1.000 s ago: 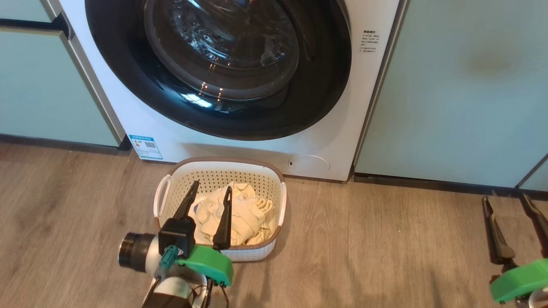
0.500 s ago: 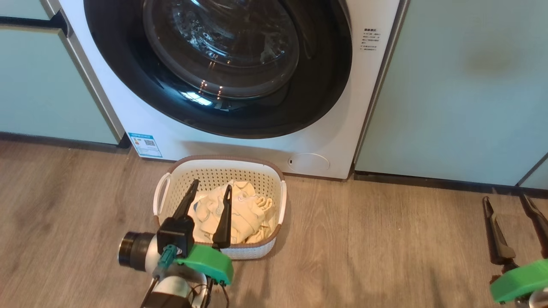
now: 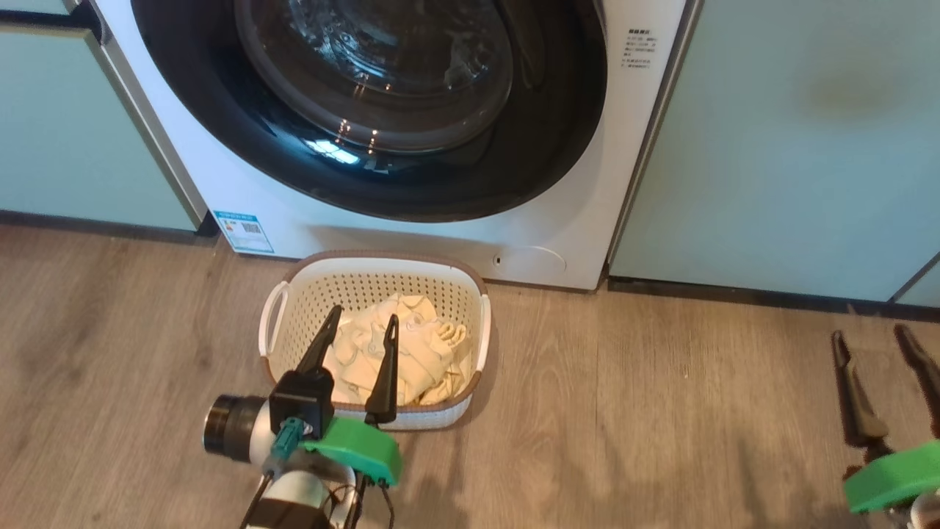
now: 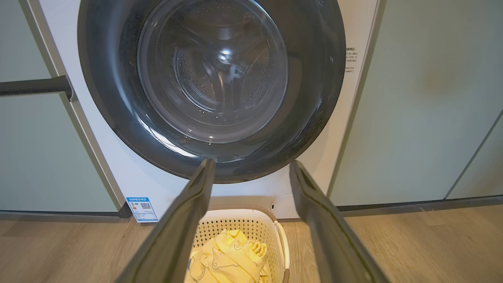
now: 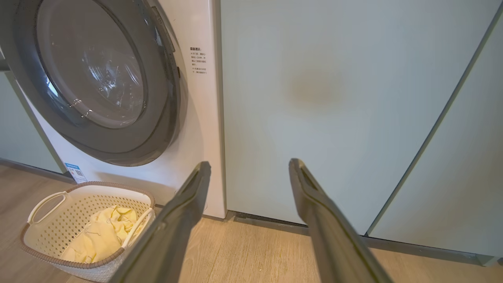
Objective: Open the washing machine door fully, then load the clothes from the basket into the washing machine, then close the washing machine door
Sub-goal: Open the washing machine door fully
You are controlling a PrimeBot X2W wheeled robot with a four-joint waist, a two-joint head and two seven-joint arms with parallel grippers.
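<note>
Upper middle of the head frame: the washing machine door [image 3: 382,110], round and glossy black with its glass bowl, lies flat against the washing machine [image 3: 440,250] and looks shut. The frame's top edge cuts off its upper part.
Step, as I judge it: the first one, opening that door. Nothing is loaded yet.
Door's free edge: in the right wrist view a narrow recess [image 5: 163,29] follows the rim on the door's right side. I take it for the pull, so the hinge is probably at frame left, though I cannot see one.
Basket: the basket [image 3: 382,290] stands on the floor [image 3: 661,404] just below the door, close to the machine's foot, with the clothes [image 3: 411,353] heaped inside.
Left tool: my left tool [image 3: 365,314], lower left of centre, is spread wide and empty. Its tips overlap the basket, but I cannot tell how high above the clothes they are.
Right tool: my right tool [image 3: 869,330], lower right corner, is wide and empty over bare floor, before the pale green cabinet [image 3: 793,147].
Deciding relation: the recess lies up and left of my right tool, and up and right of my left. The round door has no long axis, but the recess runs up-down along the rim. My right arm seems to have the clear run, since the basket sits before my left.
</note>
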